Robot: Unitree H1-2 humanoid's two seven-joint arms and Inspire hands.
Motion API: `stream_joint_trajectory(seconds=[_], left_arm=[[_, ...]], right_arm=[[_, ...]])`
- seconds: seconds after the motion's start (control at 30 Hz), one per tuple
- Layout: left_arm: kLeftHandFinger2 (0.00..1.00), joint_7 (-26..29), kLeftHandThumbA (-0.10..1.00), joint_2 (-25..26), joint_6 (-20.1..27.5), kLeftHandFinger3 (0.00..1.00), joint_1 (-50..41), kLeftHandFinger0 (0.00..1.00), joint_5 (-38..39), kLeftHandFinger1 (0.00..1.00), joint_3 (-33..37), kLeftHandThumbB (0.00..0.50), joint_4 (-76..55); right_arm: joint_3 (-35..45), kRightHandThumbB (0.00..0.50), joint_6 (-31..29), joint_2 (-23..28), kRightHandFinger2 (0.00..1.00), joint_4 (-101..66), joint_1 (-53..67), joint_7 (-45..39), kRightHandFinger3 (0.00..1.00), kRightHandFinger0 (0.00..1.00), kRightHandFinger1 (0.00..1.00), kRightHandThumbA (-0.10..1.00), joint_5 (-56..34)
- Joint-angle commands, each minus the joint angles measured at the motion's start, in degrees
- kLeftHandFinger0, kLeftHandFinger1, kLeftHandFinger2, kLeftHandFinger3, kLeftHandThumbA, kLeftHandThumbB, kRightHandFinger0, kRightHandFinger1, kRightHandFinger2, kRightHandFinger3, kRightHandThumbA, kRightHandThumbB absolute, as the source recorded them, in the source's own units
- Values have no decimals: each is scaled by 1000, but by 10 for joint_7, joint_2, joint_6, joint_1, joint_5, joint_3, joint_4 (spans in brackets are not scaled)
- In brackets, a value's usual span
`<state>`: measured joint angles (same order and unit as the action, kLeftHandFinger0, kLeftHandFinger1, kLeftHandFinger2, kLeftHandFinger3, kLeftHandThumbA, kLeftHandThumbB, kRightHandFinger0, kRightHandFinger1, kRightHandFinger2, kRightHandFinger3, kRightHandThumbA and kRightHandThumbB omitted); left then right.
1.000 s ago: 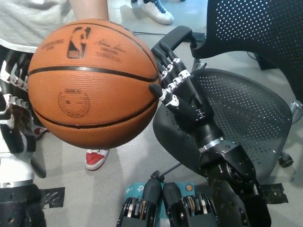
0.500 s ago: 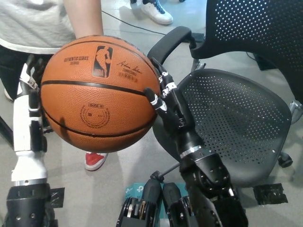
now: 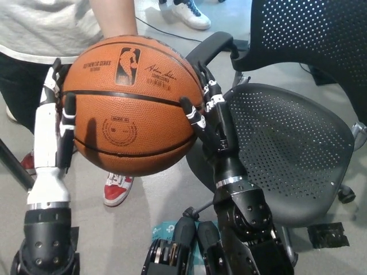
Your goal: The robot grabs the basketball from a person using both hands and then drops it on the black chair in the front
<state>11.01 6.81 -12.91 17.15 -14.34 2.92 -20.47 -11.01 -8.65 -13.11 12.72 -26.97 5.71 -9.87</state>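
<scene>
The basketball [image 3: 131, 106] sits high in the head view, pressed between the robot's two hands in front of a person [image 3: 51, 26] whose forearm [image 3: 114, 17] reaches down behind the top of the ball. The white left hand [image 3: 53, 123] lies flat along the ball's left flank with its fingers spread against the leather, and the black right hand [image 3: 211, 123] lies along the right flank, fingers straight against the surface; both are grasping the ball from opposite sides. The black chair [image 3: 287, 143] stands to the right, its perforated seat just beside and below the right hand, its armrest [image 3: 209, 48] rising behind the ball. The step in hand appears to be taking the ball's weight away from the person. To do it well, the robot should keep even inward pressure from both palms at the ball's widest line, since a squeeze set too low or uneven could let the round surface slip out; it should lift clear of the person's arm before swinging right, and pass over the armrest rather than into it. Compared with half a second ago, the ball has come down a little and drifted slightly right, the left hand has come further into view and closed in against the ball, and the right hand has turned more upright along its side.
</scene>
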Motion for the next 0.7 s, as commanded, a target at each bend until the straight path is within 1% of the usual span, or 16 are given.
stream_joint_trajectory(seconds=[0.0, 0.1, 0.2, 0.23, 0.27, 0.3, 0.33, 0.37, 0.43, 0.47, 0.5, 0.53, 0.57, 0.6, 0.63, 0.67], left_arm=[[1000, -118, 1000, -18, -27, 1000, 64, 1000, 22, 1000, 96, 160, 11], [1000, -123, 1000, -14, -30, 1000, 87, 1000, 21, 1000, 107, 167, 22], [1000, -122, 1000, -8, -40, 1000, 111, 1000, 3, 1000, 120, 171, 31], [1000, -123, 1000, -9, -46, 1000, 121, 1000, 3, 1000, 123, 172, 35], [1000, -122, 1000, -12, -51, 1000, 130, 1000, 4, 1000, 125, 173, 39], [1000, -121, 1000, -13, -55, 1000, 136, 1000, 4, 1000, 128, 172, 40], [1000, -121, 1000, -14, -58, 1000, 142, 1000, 5, 1000, 129, 171, 42], [1000, -122, 1000, -18, -65, 1000, 161, 1000, 4, 1000, 133, 168, 46], [1000, -117, 1000, -17, -54, 1000, 171, 1000, 2, 1000, 137, 153, 54], [1000, -115, 1000, -20, -58, 1000, 192, 1000, -5, 1000, 141, 171, 61], [1000, -113, 1000, -22, -63, 1000, 199, 1000, -7, 1000, 142, 176, 61], [1000, -113, 1000, -26, -76, 1000, 215, 1000, -10, 1000, 144, 174, 61], [1000, -112, 1000, -27, -77, 1000, 227, 1000, -10, 1000, 145, 170, 63], [1000, -111, 1000, -31, -65, 1000, 240, 1000, -2, 1000, 144, 151, 69], [1000, -109, 1000, -36, -58, 1000, 252, 1000, 6, 1000, 142, 149, 73], [1000, -107, 1000, -37, -57, 1000, 262, 1000, 4, 1000, 143, 159, 78]], right_arm=[[-38, 281, 14, -49, 1000, -28, -51, -16, 1000, 1000, 1000, 1000, 49], [-27, 222, -2, -41, 1000, -28, -64, -7, 1000, 1000, 1000, 1000, 51], [-13, 237, 8, -39, 1000, -33, -76, -7, 1000, 1000, 1000, 1000, 30], [-6, 239, 19, -35, 1000, -39, -81, -19, 1000, 1000, 1000, 1000, 6], [-4, 255, 25, -29, 1000, -44, -86, -19, 1000, 1000, 1000, 1000, 10], [-2, 255, 27, -27, 1000, -46, -90, -18, 1000, 1000, 1000, 1000, 11], [0, 280, 36, -25, 1000, -50, -93, -17, 1000, 1000, 1000, 1000, 12], [5, 306, 69, -17, 1000, -70, -100, -10, 1000, 1000, 1000, 1000, 14], [9, 305, 74, -14, 1000, -75, -106, -12, 1000, 1000, 1000, 1000, 6], [19, 267, 64, -11, 1000, -81, -115, -9, 1000, 1000, 1000, 1000, -4], [25, 261, 63, -11, 1000, -84, -118, -17, 1000, 1000, 1000, 1000, -24], [27, 281, 75, -2, 1000, -94, -129, -10, 1000, 1000, 1000, 1000, -9], [33, 292, 91, 0, 1000, -104, -137, -10, 1000, 1000, 1000, 1000, -19], [40, 241, 73, 0, 1000, -109, -149, -2, 1000, 1000, 1000, 1000, -14], [43, 241, 88, 4, 1000, -123, -157, 0, 1000, 1000, 1000, 1000, -16], [47, 262, 109, 8, 1000, -134, -164, 4, 1000, 1000, 1000, 1000, -19]])
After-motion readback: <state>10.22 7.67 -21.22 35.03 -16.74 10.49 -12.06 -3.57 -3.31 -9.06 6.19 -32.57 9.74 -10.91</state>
